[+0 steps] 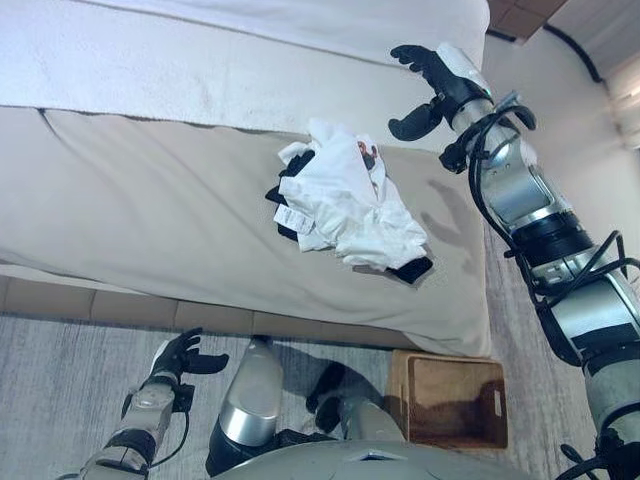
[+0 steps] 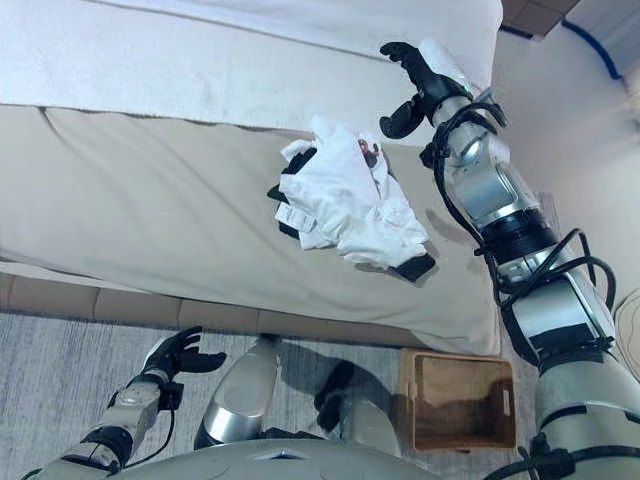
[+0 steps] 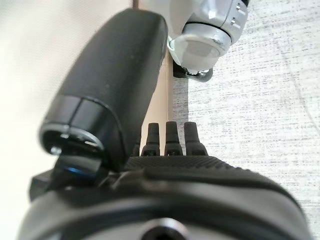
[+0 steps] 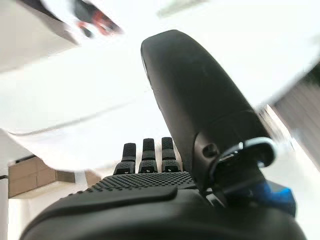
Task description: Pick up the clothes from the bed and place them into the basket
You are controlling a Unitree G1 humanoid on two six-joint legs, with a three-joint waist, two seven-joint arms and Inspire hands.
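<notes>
The clothes [image 1: 345,200], a crumpled white heap with dark pieces showing at its edges, lie on the bed [image 1: 150,200] a little right of the middle of the head view, near the mattress's front right corner. The right hand [image 1: 432,85] hovers above the bed at about one o'clock from the heap, apart from it, with its fingers spread and the thumb standing away from them, holding nothing. The step in hand looks like the reach for the first grasp. To do it well, the hand should come down toward seven o'clock onto the thick middle of the heap rather than a loose edge, and close only once fingers and thumb have cloth between them, so the dark garments underneath come up with the white one instead of trailing. The basket [image 1: 450,400], a brown wooden box, sits on the floor at about five o'clock from the heap, just past the bed's corner, so the carry is short but must clear the mattress edge before release. The left hand [image 1: 180,355] hangs low beside the bed at seven o'clock, fingers relaxed and empty.
</notes>
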